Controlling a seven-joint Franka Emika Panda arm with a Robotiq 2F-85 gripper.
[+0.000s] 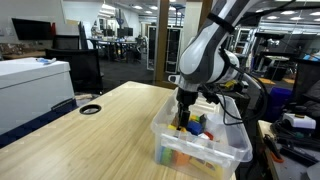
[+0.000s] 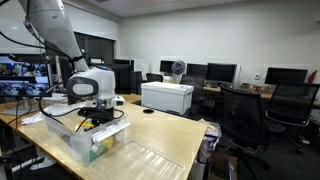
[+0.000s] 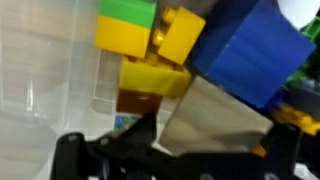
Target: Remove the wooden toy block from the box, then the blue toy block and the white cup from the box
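The clear box [image 1: 238, 152] stands on the wooden table in both exterior views, and my gripper [image 1: 186, 118] reaches down into it. In the wrist view the pale wooden toy block [image 3: 215, 112] fills the space between the two dark fingers [image 3: 138, 138]. My gripper [image 3: 212, 138] is open around it, and I cannot tell whether the pads touch the block. The blue toy block [image 3: 248, 48] lies right behind the wooden one, tilted against it. The white cup shows behind the blue block at the top right of the wrist view.
Yellow blocks [image 3: 150, 55], a green piece [image 3: 128, 10] and an orange-brown piece [image 3: 135, 100] crowd the box beside the wooden block. The box [image 2: 78, 142] sits near the table's corner. A white cabinet [image 1: 35, 85] and office chairs [image 2: 243, 115] surround the table.
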